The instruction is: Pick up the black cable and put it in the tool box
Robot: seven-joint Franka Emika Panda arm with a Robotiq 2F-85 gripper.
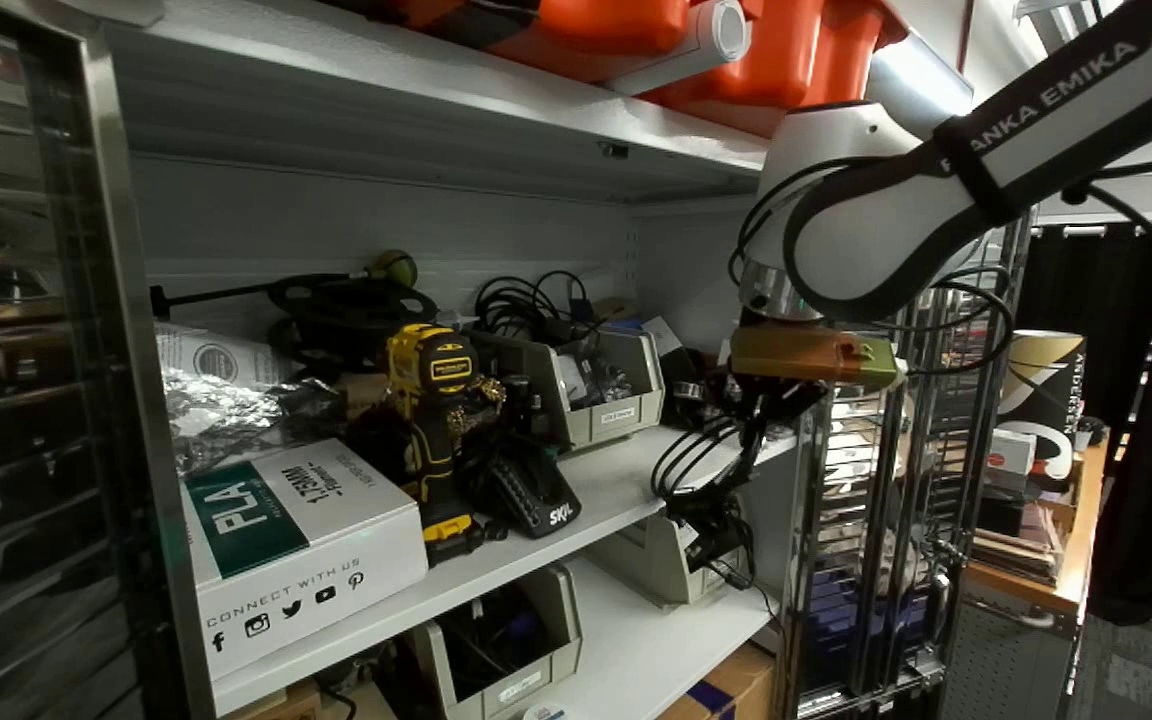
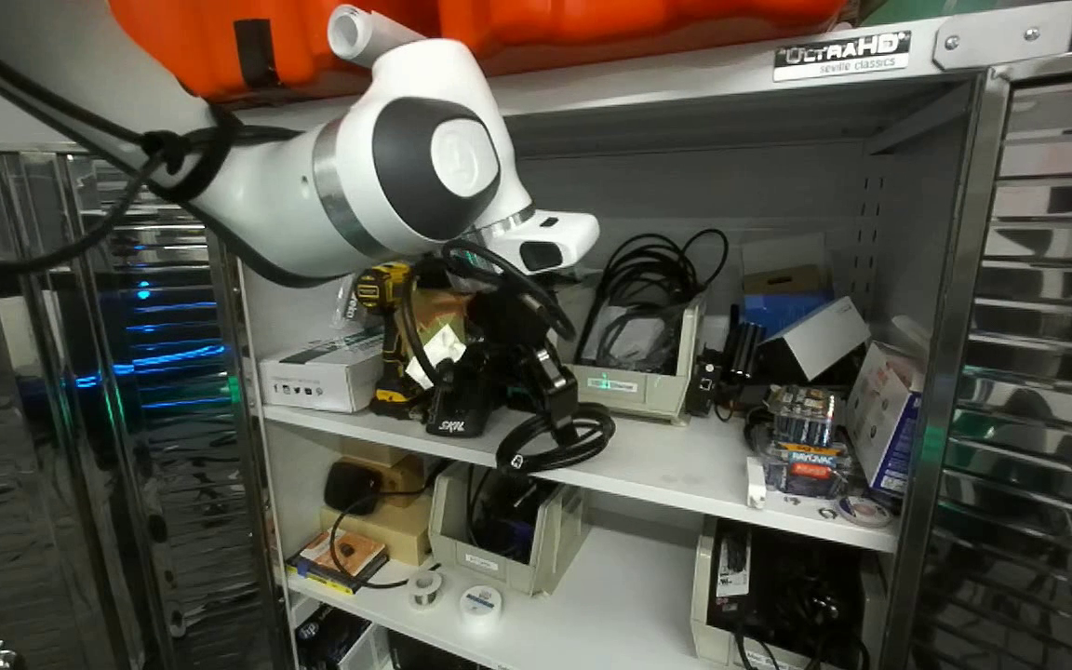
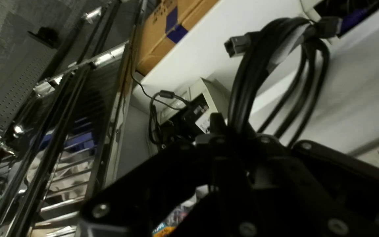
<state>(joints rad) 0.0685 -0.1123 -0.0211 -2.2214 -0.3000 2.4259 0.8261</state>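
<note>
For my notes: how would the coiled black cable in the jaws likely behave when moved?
The black cable is probably bendy but springy: its loops form rounded arcs beyond the jaws. It may sway or twist, since the jaws pinch one side of the coil and the loops stick out. Its squarish plug juts sideways, so it could snag.

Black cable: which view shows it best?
The wrist view: there the black cable appears largest, with separate strands and a square-ended plug visible, though the tool hides part of it. Both exterior views show it smaller, its loops held at the tool, the plug hard to make out.
</note>
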